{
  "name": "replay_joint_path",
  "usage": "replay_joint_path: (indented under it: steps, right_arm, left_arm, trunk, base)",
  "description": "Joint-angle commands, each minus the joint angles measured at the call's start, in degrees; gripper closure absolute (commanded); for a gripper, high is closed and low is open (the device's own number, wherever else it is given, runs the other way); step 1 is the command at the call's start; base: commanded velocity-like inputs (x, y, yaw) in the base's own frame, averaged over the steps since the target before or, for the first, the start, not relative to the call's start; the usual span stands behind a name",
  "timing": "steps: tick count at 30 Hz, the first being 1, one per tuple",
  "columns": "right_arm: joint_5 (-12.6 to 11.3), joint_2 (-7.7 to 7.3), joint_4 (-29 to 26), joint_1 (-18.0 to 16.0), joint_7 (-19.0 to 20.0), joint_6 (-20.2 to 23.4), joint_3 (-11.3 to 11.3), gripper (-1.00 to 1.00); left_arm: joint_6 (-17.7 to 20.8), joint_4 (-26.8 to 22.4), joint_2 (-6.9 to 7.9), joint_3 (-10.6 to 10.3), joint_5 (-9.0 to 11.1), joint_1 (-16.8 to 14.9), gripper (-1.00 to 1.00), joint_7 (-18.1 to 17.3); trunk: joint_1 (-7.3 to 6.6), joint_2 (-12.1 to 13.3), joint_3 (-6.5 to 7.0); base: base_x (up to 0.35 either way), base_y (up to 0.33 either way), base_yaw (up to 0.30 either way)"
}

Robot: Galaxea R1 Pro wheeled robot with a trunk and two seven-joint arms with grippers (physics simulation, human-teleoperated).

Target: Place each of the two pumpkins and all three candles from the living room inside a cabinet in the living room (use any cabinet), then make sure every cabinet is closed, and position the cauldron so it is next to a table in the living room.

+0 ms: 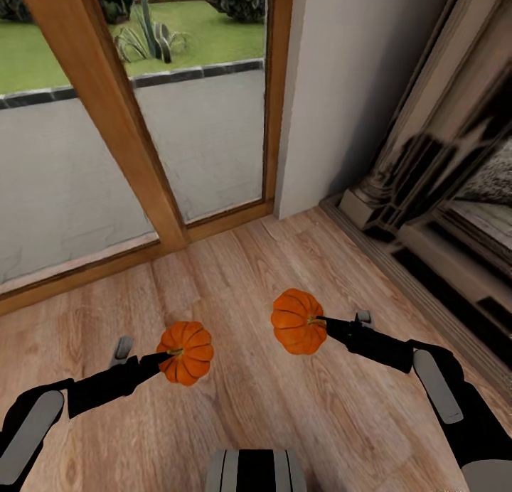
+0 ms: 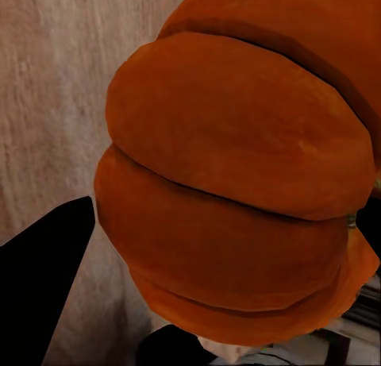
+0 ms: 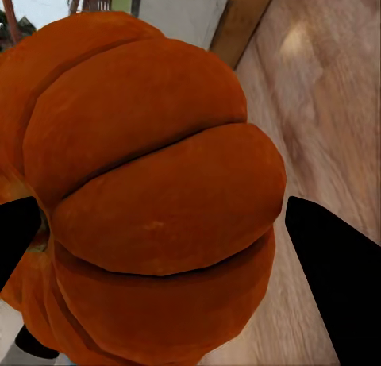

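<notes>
While both arms hang out front over the wood floor, left gripper is clamped on one pumpkin, right gripper on the other pumpkin. Each sits at its claw tip, stem twd the fingers. No cabinet ahead, so prob. base turns first.

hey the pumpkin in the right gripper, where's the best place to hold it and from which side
Judging by the current hold, grip the right pumpkin across its stem end, coming in from the side. The right gripper meets it at the stem, one finger on top, the other underneath. The round ribbed body looks slippery, so the ridges likely help seat the fingers.
</notes>
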Motion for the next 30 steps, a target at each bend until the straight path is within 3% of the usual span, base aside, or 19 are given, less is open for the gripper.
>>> replay_joint_path:
  steps: [1, 6, 18, 30]
  right_arm:
    - [-0.06, 0.03, 0.36, -0.04, 0.03, 0.29, -0.05, 1.0]
    - [-0.11, -0.04, 0.96, -0.04, 0.13, 0.27, -0.1, 1.0]
    - [-0.11, -0.06, 1.15, -0.04, 0.45, 0.27, -1.72, 1.0]
    - [-0.11, -0.06, 1.25, -0.03, 0.31, 0.27, -2.0, 1.0]
  left_arm:
    - [0.67, -0.03, 0.05, 0.09, -0.18, -0.04, 1.0, -0.11]
    - [1.28, -0.05, 0.1, 0.09, -0.16, -0.09, 1.0, -0.16]
    - [1.35, -0.05, 0.11, 0.14, -0.09, -0.1, 1.0, -0.26]
    - [1.35, -0.05, 0.02, 0.11, -0.08, -0.1, 1.0, -0.26]
  trunk:
    - [-0.03, 0.0, 0.27]
    - [-0.16, 0.07, 1.72]
    - [-0.47, 0.23, 5.2]
    - [-0.78, 0.39, 8.68]
  base:
    - [0.0, 0.0, -0.208]
    - [-0.085, 0.0, -0.208]
    - [-0.307, 0.0, -0.208]
    - [-0.075, 0.0, -0.209]
